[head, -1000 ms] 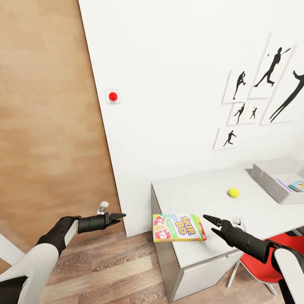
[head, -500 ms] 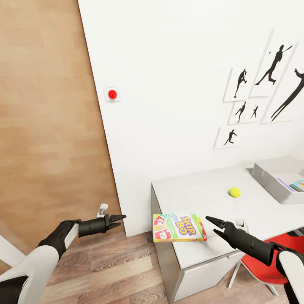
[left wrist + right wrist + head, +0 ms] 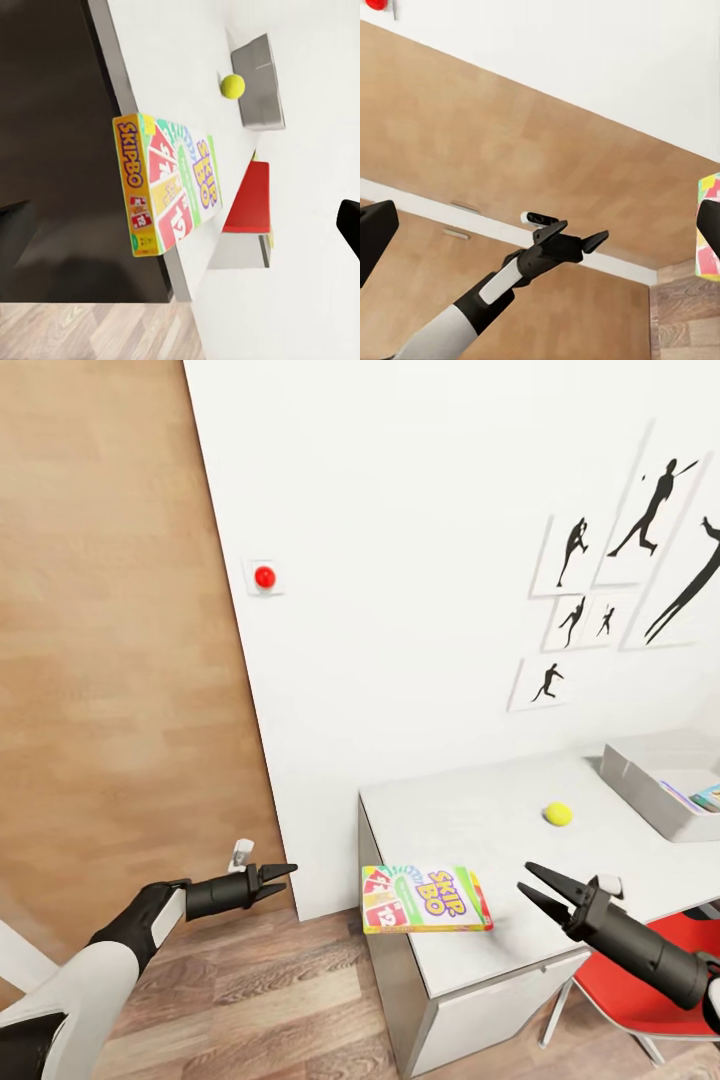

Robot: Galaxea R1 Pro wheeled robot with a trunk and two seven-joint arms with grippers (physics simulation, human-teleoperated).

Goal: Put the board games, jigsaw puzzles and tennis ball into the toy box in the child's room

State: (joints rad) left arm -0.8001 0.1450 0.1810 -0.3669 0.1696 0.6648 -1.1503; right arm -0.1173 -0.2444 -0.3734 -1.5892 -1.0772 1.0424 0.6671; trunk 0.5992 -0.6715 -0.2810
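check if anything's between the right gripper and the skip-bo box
Nothing visible: the open right gripper hovers beside the Skip-Bo box, which overhangs the table edge, with bare tabletop between them. The tennis ball lies farther back.

Board game box (image 3: pixel 425 898) at the table's near corner: lid reads "SKIP BO" in yellow and purple letters; red card graphic at its lower left shows "12". In the left wrist view, the same box's (image 3: pixel 171 186) narrow yellow side reads "SKIPBO" in purple; the lid repeats "SKIP BO" and "12". No other text is legible.
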